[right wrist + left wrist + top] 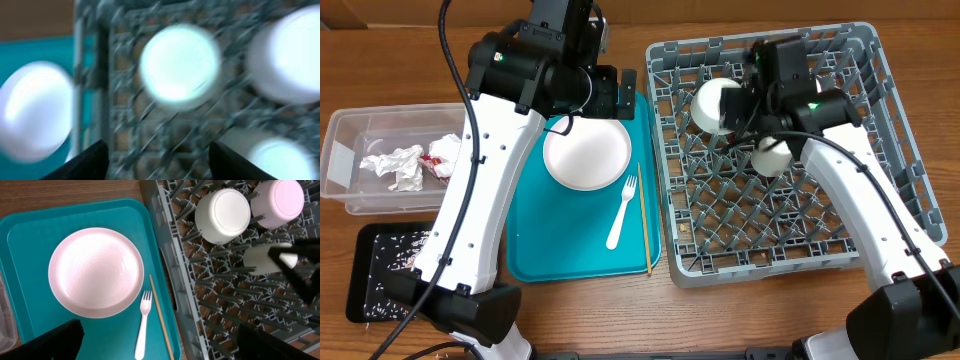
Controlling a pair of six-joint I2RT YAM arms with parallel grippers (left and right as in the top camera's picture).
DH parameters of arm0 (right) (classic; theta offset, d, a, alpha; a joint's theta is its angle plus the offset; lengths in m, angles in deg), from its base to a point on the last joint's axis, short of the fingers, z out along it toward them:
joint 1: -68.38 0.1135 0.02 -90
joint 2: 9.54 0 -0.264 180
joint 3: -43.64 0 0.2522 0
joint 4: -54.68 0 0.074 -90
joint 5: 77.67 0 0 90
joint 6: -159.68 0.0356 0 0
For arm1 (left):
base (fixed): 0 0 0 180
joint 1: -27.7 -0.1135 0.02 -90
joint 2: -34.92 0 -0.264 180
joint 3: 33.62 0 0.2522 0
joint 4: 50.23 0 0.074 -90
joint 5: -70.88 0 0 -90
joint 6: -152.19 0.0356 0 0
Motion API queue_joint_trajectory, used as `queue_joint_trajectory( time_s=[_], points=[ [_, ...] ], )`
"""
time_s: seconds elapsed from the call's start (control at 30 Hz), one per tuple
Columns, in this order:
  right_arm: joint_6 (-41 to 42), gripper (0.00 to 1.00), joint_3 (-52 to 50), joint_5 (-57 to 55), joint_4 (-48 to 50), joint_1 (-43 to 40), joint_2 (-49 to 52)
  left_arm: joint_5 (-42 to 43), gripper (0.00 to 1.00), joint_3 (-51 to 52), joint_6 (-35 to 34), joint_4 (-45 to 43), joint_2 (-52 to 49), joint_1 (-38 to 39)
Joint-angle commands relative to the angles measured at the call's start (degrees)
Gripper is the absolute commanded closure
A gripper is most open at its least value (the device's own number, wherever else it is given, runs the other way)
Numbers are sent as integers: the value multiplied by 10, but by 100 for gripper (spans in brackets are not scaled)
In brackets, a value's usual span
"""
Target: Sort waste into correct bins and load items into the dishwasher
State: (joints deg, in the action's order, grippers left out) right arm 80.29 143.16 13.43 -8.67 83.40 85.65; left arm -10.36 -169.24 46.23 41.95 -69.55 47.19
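The left pincer [160, 329] is hanging with its fingers wide apart, gripping nothing, over the far end of the teal tray [532, 250], which is sitting mid-table. The pink plate [586, 152] is lying flat at the tray's far end. Just on its near side the white fork [622, 212] is lying with its long axis running near to far, slightly slanted. Its tines are pointing toward the plate's rim and its handle toward the tray's near edge. The thin chopstick [644, 218] is lying parallel to the tray's right edge, just inside it.

The right pincer [159, 152] is hovering over the grey rack [890, 250] by its far left corner. Its fingers are standing apart with only the rack's grid between them, though that view is blurred. The white bowl [713, 103] and pink bowl [278, 201] are sitting among the pegs there, bottoms showing. The small white cup [772, 157] is resting just nearer, and I cannot tell which way its mouth faces.
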Motion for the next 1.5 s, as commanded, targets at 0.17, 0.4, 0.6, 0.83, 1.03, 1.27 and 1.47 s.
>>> queue_joint_trajectory(
  time_s=[0.17, 0.4, 0.6, 0.83, 1.03, 1.27, 1.47],
  points=[
    [44, 34, 1, 179, -98, 40, -22, -2, 0, -9, 7, 0, 7, 0],
    [45, 27, 1, 187, -136, 71, -22, -2, 0, -9, 7, 0, 7, 0],
    [61, 27, 1, 187, -143, 87, -21, -17, 0, -9, 10, 0, 7, 0],
    [74, 26, -1, 184, -145, 98, -18, -217, 0, 0, 8, 72, 7, -7],
    [74, 18, -2, 178, -150, 98, -18, -217, 0, 93, -40, 66, 7, -50],
    [74, 0, -2, 133, -174, 98, -18, -158, 8, 222, -38, -31, 7, -101],
    [74, 0, -2, 124, -176, 98, -18, -147, 46, 298, -36, -111, 7, -108]
  ],
)
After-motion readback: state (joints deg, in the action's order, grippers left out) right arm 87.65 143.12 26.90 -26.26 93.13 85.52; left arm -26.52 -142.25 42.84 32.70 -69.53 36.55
